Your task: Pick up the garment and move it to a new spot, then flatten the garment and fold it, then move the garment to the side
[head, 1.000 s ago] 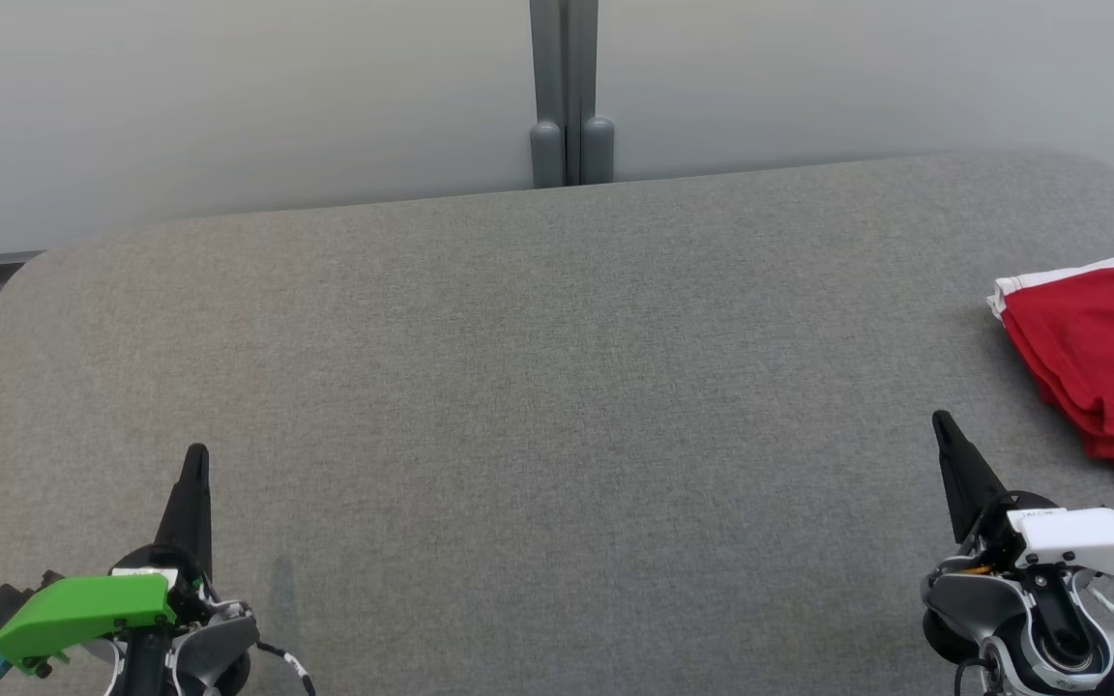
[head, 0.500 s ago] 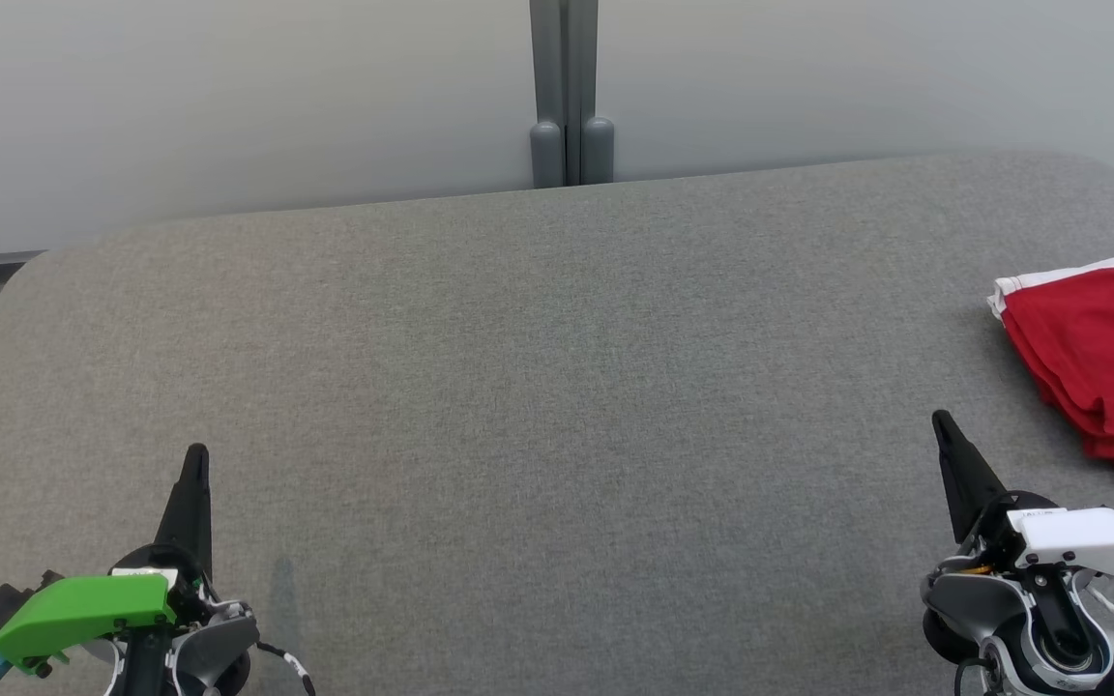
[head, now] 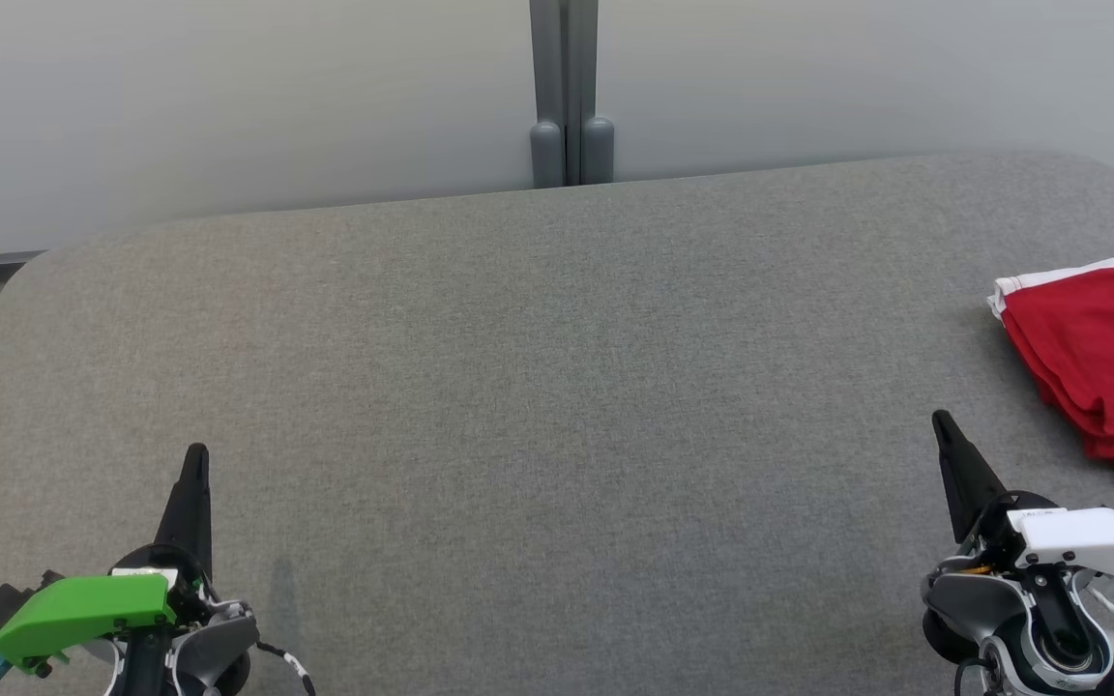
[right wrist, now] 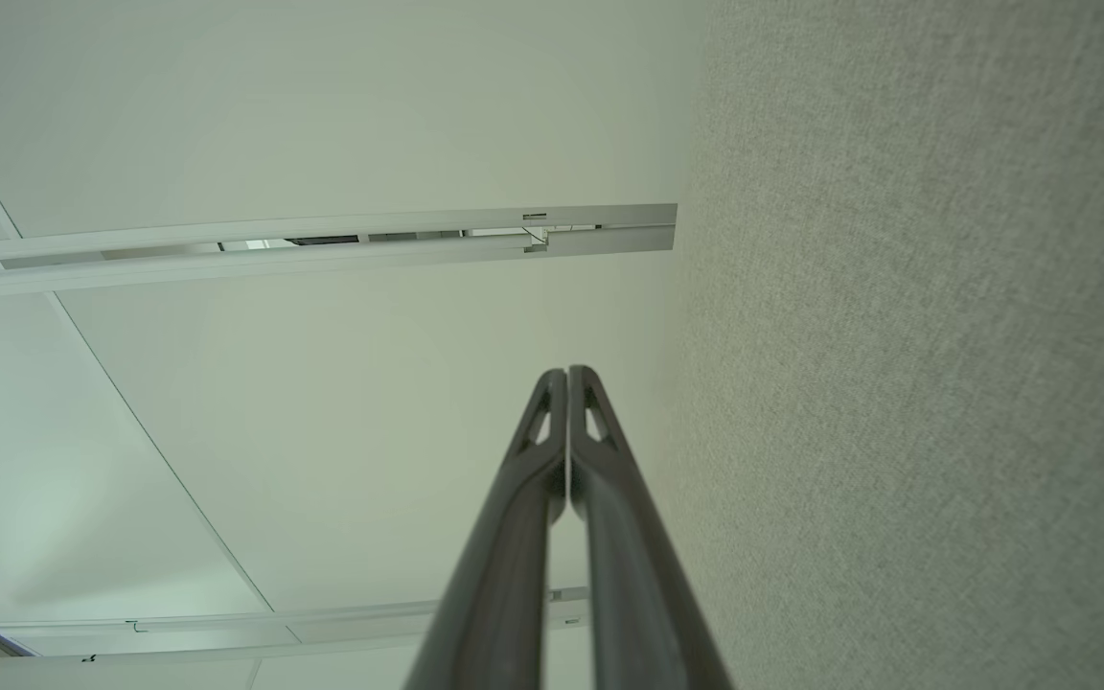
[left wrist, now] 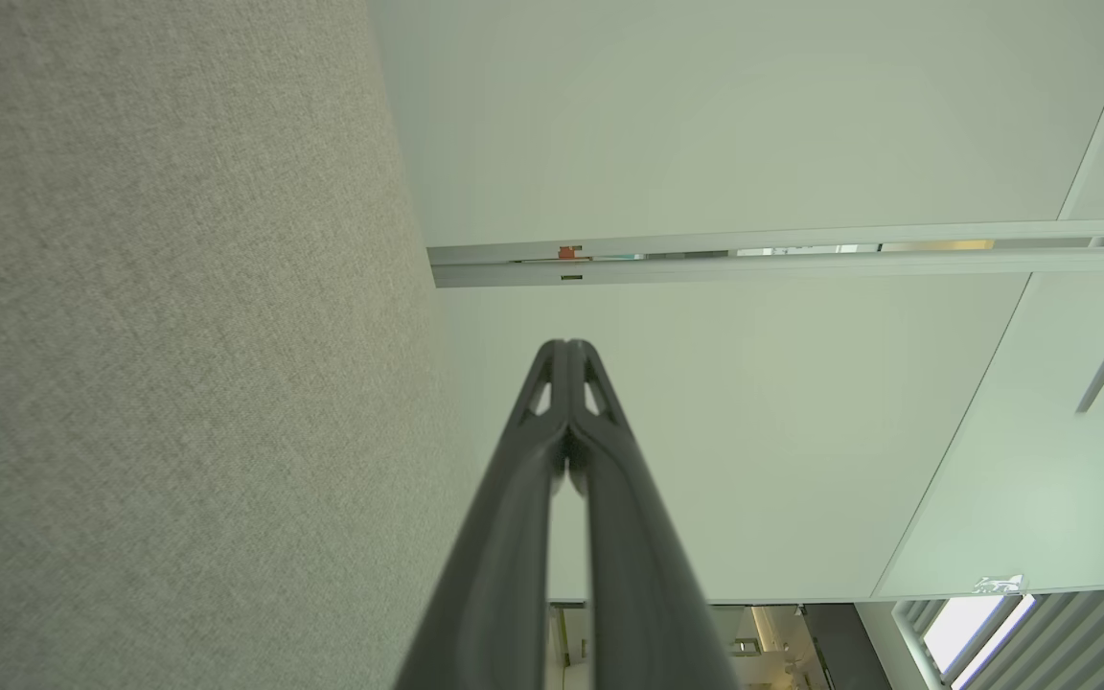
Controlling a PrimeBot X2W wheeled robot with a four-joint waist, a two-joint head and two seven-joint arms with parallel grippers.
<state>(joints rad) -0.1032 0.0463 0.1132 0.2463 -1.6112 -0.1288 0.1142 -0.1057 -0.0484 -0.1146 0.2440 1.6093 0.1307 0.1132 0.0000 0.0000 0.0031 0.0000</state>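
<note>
Garment [head: 1103, 353] folded on grey table [head: 557, 387], pale wall [head: 228, 106] behind; left pincer [head: 195, 454], right pincer [head: 941, 420] together.

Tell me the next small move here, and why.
Probably none beyond holding position: the red garment lies folded at the table's right edge, and the left gripper and right gripper are shut, apart from it. The task looks finished.

Jaws of left gripper [left wrist: 566, 347] tip to tip, grey fabric surface [left wrist: 178, 335] alongside, pale wall [left wrist: 753, 431] beyond
</note>
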